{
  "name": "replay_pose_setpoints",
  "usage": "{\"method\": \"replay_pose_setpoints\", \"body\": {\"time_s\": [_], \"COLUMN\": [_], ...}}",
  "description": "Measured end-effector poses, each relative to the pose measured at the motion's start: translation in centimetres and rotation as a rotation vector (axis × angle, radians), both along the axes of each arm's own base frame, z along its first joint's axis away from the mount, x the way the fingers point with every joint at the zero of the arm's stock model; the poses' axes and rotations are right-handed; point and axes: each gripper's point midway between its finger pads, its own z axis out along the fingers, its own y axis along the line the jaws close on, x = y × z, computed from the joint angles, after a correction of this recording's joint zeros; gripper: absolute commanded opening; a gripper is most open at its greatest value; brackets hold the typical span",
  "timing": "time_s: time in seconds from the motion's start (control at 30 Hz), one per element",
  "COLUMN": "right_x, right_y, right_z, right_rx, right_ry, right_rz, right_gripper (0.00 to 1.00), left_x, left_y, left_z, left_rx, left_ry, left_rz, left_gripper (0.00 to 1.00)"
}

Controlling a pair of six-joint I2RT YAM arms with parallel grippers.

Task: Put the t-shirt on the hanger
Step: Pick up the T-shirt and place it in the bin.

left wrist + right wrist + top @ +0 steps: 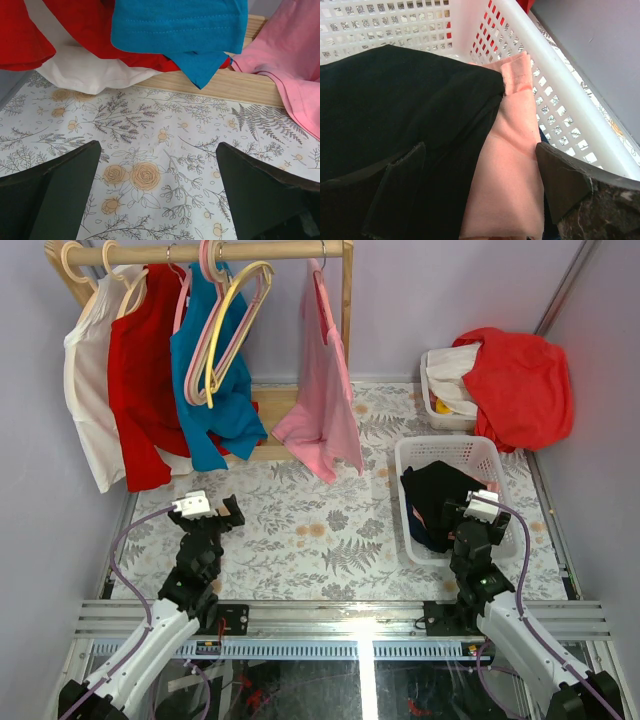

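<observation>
1. Top view: the t-shirt point(438, 498) lies in the white basket point(446, 445). The right gripper point(455, 508) is above it. The hanger point(228, 335) hangs on the wooden rail point(270, 251).
2. Left wrist: the left gripper point(160, 192) has its jaws spread wide and empty over the floral table point(150, 145).
3. Right wrist: the right gripper's jaws are wide apart and hold nothing, just above the t-shirt, which touches a pink cloth point(512, 165).

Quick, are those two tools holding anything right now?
Left tool: open, empty, above the table.
Right tool: open, empty, over the black t-shirt in the basket.
</observation>
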Motion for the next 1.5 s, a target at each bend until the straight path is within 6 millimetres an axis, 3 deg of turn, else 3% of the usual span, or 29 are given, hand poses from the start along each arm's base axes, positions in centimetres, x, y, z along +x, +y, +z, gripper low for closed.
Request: {"method": "replay_pose_setpoints", "body": {"time_s": [0.63, 0.83, 0.97, 1.03, 1.3, 1.5], "right_x": [-0.2, -0.5, -0.8, -1.1, -1.9, -2.1], "right_y": [0.2, 0.5, 0.9, 1.0, 1.7, 2.7], "right_z": [0.3, 2.5, 6.4, 7.3, 8.2, 8.8], "right_rx": [0.002, 0.031, 0.115, 0.150, 0.212, 0.250], "right_ry": [-0.002, -0.044, -0.187, -0.229, -0.190, -0.153], "right_rz": [0.018, 0.043, 0.064, 0.070, 0.106, 0.155], "right_gripper": [0.99, 0.99, 0.99, 0.99, 0.99, 0.99], "left_x": [-0.2, -0.5, -0.6, -0.6, -2.1, -2.9], "left_y": [-0.4, -2.0, -2.9, -3.4, -4.5, -5.0], "left_z": [0.5, -0.7, 1.4, 2.6, 5.9, 7.8], "left_rx": [-0.008, 0.044, 0.020, -0.005, -0.112, -0.160], "left_ry": [-0.022, 0.065, 0.049, 0.014, -0.111, -0.090], "left_rz": [-0.032, -0.129, -0.172, -0.197, -0.286, -0.319], "left_gripper": [1.00, 1.00, 1.00, 1.00, 1.00, 1.00]}}
